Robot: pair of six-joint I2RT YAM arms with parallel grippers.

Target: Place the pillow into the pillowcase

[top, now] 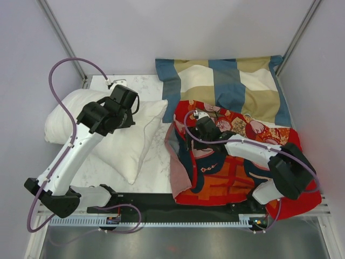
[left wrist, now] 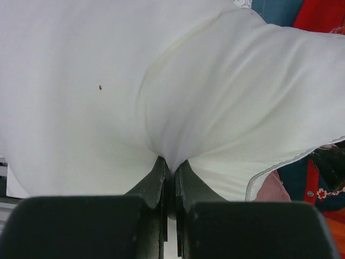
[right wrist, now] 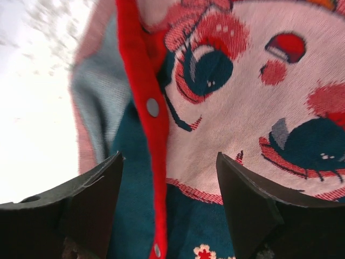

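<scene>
2 arms engaged, 1 per task item.

Left gripper (left wrist: 171, 164): jaws pressed together, pinching a fold of the pillow (left wrist: 242, 97). The cloth puckers into the pinch, so I hold the cover, not the stuffing. The pillow lies on the table (top: 156, 167) on my left side, with 1 corner pointing at the pillowcase (top: 226, 178), just beside it. Judgement: this pinch gives me a handle for dragging the pillow toward the case.

Right gripper (right wrist: 168, 157): jaws spread, nothing held. They straddle the red hem (right wrist: 135, 65) and its snap button (right wrist: 153, 107) at the case's left edge. Judgement: the hem marks the opening, and I stand over it to lift 1 layer and make a mouth.

Checked cloth (top: 226, 81) lies behind the case and is not part of the job. Insertion not yet begun.
</scene>
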